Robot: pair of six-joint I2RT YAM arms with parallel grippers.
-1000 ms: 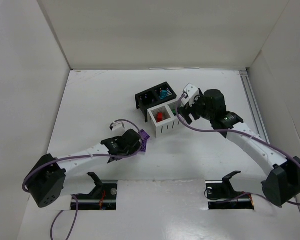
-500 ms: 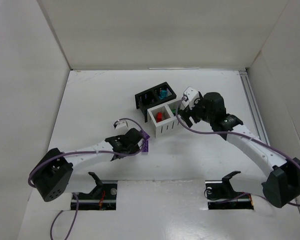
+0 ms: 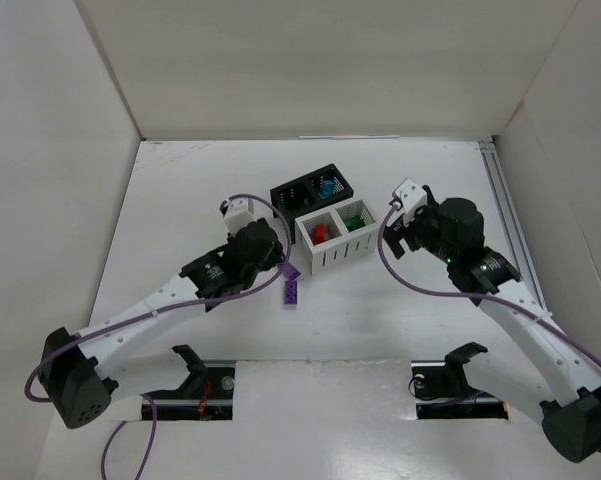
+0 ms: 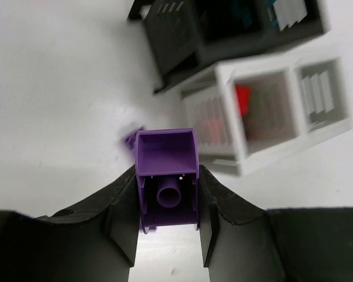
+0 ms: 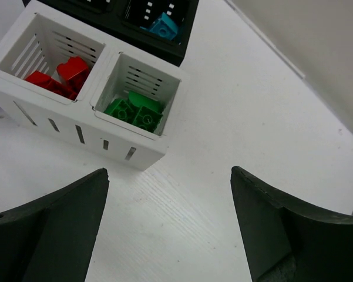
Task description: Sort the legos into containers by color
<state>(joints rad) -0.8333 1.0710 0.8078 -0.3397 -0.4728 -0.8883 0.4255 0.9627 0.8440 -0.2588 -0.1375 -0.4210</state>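
My left gripper is clamped on a purple brick, near the white bin. My right gripper stands wide open with nothing in it, beside that bin. The bin has red bricks in one compartment and green bricks in the other. A teal brick lies in the black bin.

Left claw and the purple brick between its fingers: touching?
Touching. The left wrist view shows the left claw shut on the purple brick, both fingers pressed flat against its sides with no gap.
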